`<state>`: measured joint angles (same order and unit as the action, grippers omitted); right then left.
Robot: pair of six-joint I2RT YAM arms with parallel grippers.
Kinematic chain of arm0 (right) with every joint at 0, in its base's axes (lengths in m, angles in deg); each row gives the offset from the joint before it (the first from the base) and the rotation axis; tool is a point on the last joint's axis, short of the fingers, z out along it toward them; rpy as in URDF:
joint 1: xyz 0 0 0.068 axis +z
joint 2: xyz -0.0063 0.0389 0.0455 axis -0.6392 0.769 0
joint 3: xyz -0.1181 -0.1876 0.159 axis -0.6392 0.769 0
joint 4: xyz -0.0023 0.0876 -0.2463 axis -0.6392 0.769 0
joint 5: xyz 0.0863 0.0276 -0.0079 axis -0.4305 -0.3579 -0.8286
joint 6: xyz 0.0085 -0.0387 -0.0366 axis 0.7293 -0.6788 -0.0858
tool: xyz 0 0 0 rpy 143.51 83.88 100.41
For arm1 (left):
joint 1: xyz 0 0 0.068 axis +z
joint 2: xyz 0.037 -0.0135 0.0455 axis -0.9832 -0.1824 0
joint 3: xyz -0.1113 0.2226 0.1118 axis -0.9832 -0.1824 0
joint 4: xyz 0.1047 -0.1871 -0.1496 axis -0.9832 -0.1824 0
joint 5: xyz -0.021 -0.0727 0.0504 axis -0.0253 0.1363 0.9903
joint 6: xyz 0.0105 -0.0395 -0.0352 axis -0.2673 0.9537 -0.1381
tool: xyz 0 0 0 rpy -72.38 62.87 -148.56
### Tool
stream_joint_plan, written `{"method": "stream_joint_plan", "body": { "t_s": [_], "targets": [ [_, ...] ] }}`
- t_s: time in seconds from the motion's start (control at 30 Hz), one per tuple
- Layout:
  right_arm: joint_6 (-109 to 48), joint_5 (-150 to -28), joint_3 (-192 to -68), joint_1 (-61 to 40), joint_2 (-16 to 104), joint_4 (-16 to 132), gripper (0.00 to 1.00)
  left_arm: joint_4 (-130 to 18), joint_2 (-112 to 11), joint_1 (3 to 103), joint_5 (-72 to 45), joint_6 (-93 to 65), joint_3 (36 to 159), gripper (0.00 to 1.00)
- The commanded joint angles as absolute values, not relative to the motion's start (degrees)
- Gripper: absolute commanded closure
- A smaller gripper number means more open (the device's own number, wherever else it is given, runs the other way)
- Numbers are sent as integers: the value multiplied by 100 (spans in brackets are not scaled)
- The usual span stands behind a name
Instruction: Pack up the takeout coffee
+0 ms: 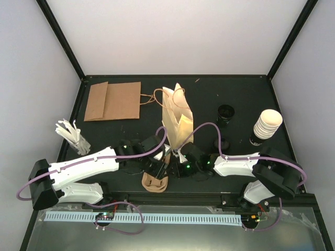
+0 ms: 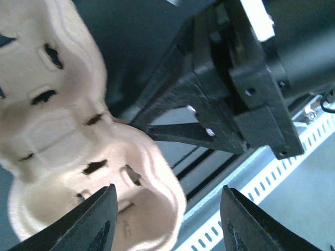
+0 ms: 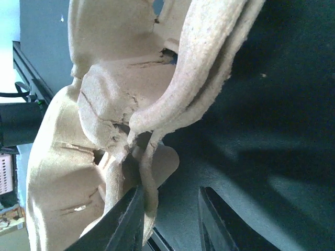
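Packing looks barely begun. Cups (image 1: 267, 124) stacked far right, close behind right arm. Bag (image 1: 177, 117) upright, centre. Both arms low at carrier (image 1: 155, 183), near edge. Left gripper (image 2: 168, 193) released, empty. Right gripper (image 3: 171, 196) parted at carrier rim, not pinching. Cup fetch, bagging all left.

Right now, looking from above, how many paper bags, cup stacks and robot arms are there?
Paper bags: 2, the flat brown paper bag and the standing cream paper bag with loop handles
Stacks of small white paper cups: 1
White robot arms: 2, left and right
Total: 5
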<state>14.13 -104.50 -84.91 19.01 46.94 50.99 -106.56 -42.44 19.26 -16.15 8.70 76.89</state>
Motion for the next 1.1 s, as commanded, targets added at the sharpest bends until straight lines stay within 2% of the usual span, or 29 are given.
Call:
{"method": "stream_joint_plan", "body": {
  "t_s": [0.0, 0.3, 0.57, 0.7, 0.93, 1.07],
  "targets": [
    [1665, -10739, -8325, 1884, 4773, 4421, 70, -10869, -4376, 1502, -1650, 1373, 7769, 43],
    [1671, -10746, -8339, 1888, 4700, 4362, 70, -11530, -5226, 954, -697, 2004, 8144, 41],
    [1651, -10764, -8361, 1889, 4669, 4383, 70, -11467, -5657, 783, -491, 2234, 8224, 42],
    [1657, -10747, -8365, 1889, 4646, 4393, 70, -11577, -5807, 777, -305, 2318, 8284, 51],
    [1639, -10712, -8365, 1890, 4600, 4428, 70, -11829, -5841, 777, -43, 2423, 8409, 78],
    [1634, -10673, -8365, 1889, 4554, 4480, 70, -12014, -5723, 777, 114, 2480, 8516, 90]
  ]
}}
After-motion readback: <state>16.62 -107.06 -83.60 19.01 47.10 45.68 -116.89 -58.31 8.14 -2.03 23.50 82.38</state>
